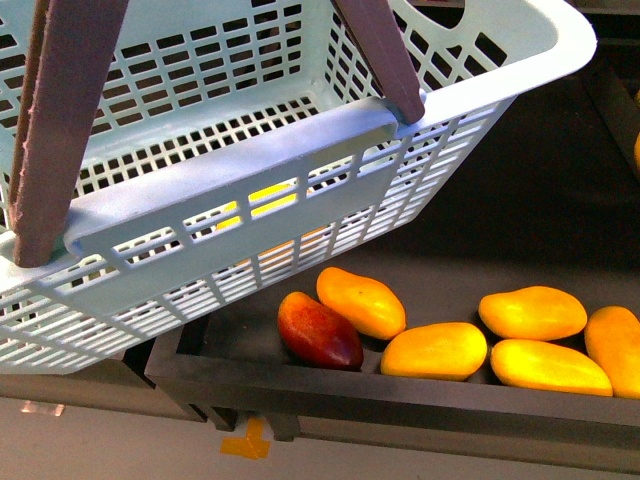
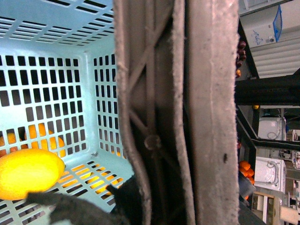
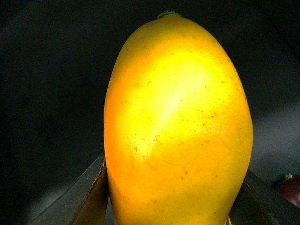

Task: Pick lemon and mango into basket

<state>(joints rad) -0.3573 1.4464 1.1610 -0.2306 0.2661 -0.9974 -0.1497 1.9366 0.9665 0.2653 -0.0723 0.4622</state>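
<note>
- The smooth, elongated orange-yellow mango (image 3: 178, 126) fills the right wrist view. It is bright yellow in the middle and deeper orange toward its edges, finely speckled, with a small greenish stem end at the far tip.
- The right gripper (image 3: 176, 168) is clamped on the mango, with a dark finger (image 3: 86, 197) pressed to each flank. Behind it is mostly dark background, with part of a dark red mango at the lower right edge.
- The mango's near end is cut off by the frame edge.
- The small bright yellow oval lemon (image 2: 28, 173) lies on the slotted floor of the light teal plastic basket (image 1: 540, 60), near a corner. From the front it shows only as yellow slivers through the wall slots.
- The basket hangs tilted above a dark tray (image 1: 400, 395) of loose mangoes (image 1: 435, 350).
- A brown hoop handle (image 2: 206, 112) blocks most of the left wrist view. Only dark scraps of the left gripper (image 2: 122, 201) show, and I cannot tell how its jaws stand.
</note>
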